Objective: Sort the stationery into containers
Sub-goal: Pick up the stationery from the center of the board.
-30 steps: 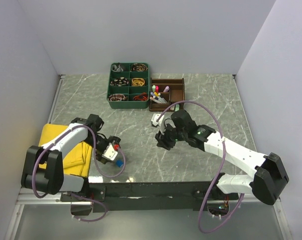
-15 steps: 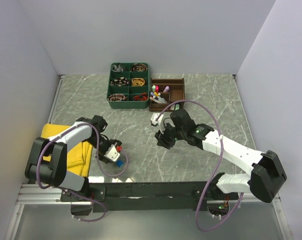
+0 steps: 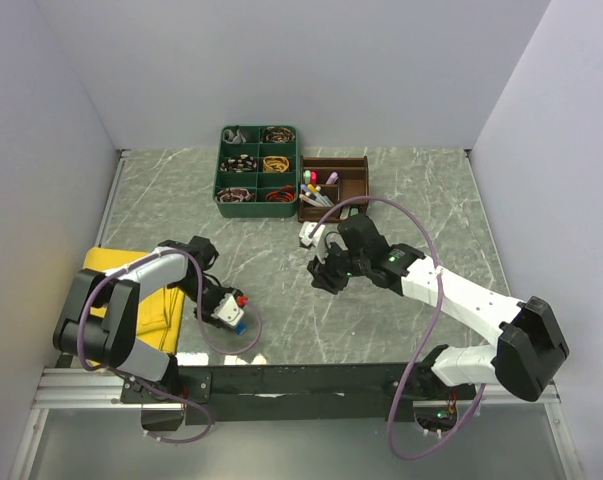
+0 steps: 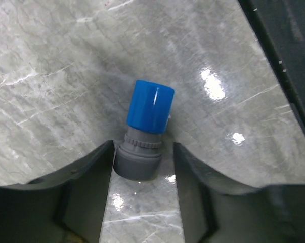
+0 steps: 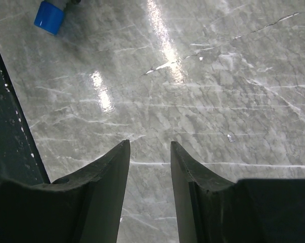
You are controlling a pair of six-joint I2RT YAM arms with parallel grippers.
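Left wrist view: your left gripper (image 4: 143, 147) straddles the blue cap (image 4: 149, 106) at its grey end, jaws closing, with a gap on one side. The cap lies at 7 o'clock on the table (image 3: 431, 190), and the brown organiser (image 3: 353, 180) sits at 12. Your right gripper (image 5: 149, 147) is spread and empty.

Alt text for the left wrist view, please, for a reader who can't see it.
A small blue-capped grey cylindrical piece lies on the grey marbled tabletop, its grey end between the two dark fingers of the left tool, a narrow gap showing beside one finger. The table's dark edge rail crosses the upper right corner.
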